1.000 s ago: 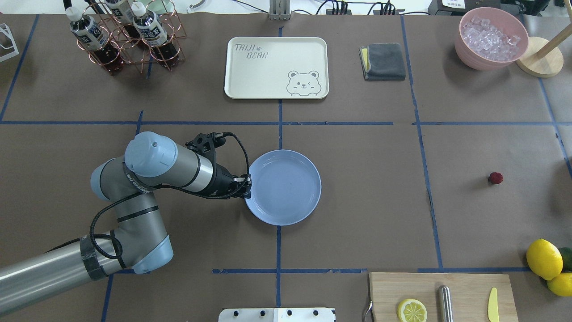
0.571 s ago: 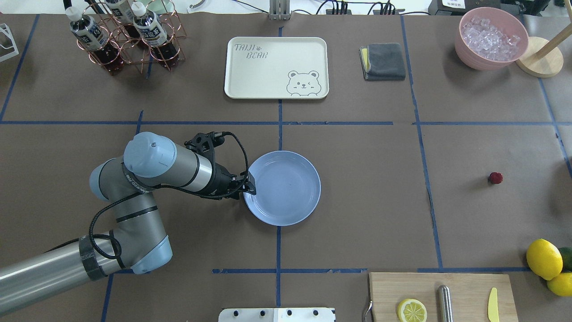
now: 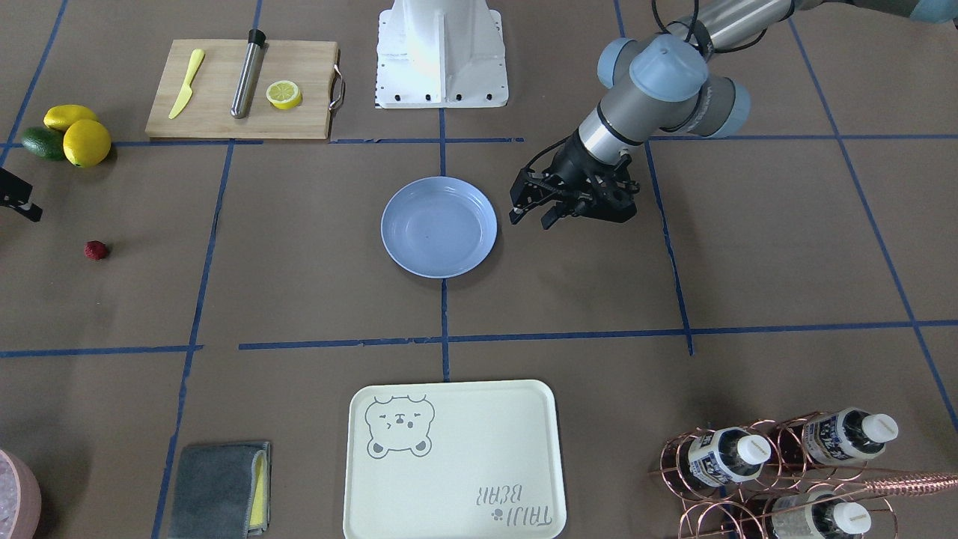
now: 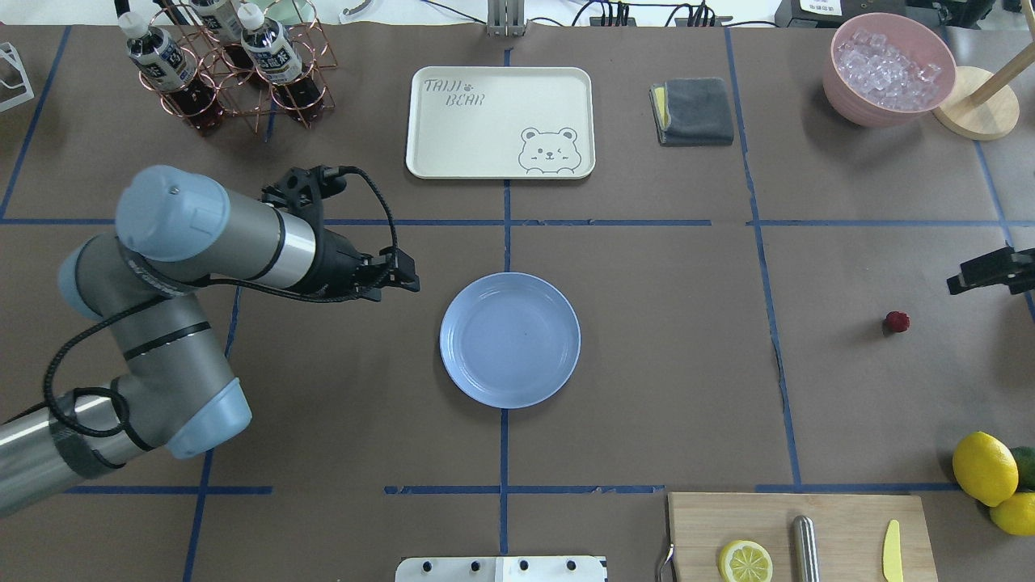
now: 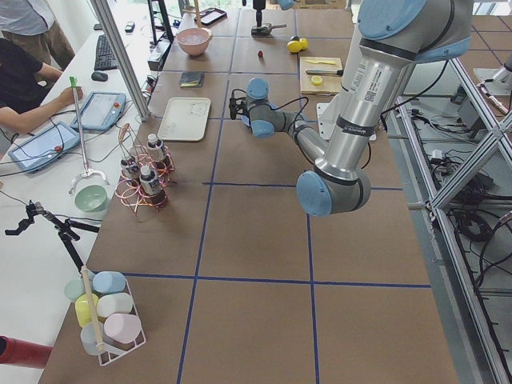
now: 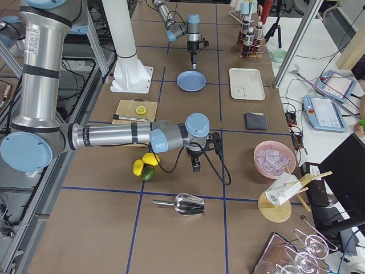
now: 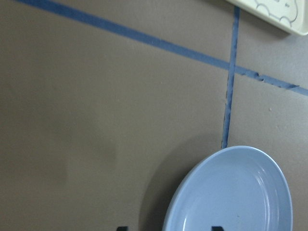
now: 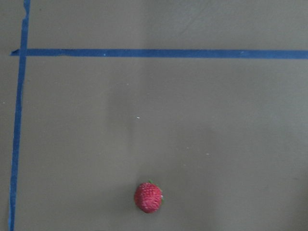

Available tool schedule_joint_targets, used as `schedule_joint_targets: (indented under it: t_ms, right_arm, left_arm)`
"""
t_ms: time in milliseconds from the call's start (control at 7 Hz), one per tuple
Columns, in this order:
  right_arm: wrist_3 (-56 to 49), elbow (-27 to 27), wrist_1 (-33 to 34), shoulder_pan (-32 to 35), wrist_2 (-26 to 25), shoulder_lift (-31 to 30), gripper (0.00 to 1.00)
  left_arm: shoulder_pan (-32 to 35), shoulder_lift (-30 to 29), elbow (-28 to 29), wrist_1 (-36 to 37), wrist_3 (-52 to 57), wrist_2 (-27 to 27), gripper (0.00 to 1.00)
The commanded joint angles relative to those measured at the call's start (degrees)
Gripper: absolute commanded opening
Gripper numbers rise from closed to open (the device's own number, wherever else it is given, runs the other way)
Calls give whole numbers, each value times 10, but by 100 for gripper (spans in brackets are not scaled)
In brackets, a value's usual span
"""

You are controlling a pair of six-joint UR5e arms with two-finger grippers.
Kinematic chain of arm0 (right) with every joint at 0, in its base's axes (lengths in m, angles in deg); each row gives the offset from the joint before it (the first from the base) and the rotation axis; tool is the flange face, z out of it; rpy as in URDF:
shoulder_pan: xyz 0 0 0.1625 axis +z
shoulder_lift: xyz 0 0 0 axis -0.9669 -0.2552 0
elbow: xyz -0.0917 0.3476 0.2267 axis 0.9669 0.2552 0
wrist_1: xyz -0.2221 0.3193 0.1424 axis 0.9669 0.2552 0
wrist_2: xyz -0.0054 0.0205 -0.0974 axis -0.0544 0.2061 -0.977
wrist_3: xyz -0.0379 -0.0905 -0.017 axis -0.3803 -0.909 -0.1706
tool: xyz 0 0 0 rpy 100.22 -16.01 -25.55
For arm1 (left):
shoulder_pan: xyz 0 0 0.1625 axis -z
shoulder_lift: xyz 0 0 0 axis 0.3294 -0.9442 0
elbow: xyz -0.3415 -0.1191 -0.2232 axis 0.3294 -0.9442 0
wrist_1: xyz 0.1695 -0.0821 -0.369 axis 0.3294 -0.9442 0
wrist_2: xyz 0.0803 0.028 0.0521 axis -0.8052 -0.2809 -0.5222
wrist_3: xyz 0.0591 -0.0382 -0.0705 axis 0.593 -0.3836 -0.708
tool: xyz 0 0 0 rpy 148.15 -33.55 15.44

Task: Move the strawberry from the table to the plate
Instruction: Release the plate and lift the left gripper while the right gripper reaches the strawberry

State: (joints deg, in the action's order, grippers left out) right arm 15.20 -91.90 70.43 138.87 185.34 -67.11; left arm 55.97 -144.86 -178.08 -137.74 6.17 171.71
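Since a second ago the left gripper [image 4: 407, 277] has left the rim of the plate [image 4: 509, 339], where it was touching, and it has gone up and away toward the robot's left. It now hangs apart from the plate with its fingers partly open and nothing between them. In the same time the right gripper [image 4: 966, 279] has come into the overhead view at the right edge (if its fingers are apart or together, I cannot tell). I judge that the plate is now placed and the picking begins. The strawberry [image 4: 896, 322] lies on the table [image 4: 647, 364], well apart from the plate, near the right gripper but not under it. In the right wrist view it sits low in the picture.
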Motion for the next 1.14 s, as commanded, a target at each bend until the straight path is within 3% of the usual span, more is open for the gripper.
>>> schedule_joint_targets:
  t_ms: [0, 286, 857, 1000]
  right_arm:
    - [86, 12, -48, -102, -87, 0, 99]
    - [87, 60, -49, -129, -90, 14, 95]
    - [86, 69, -48, -136, -120, 31, 82]
    - [87, 70, -48, -136, -120, 34, 73]
  left_arm:
    - [23, 34, -43, 24, 37, 2, 67]
    - [23, 35, -44, 24, 36, 2, 69]
    - [23, 42, -51, 24, 36, 0, 70]
    - [23, 43, -52, 24, 36, 0, 70]
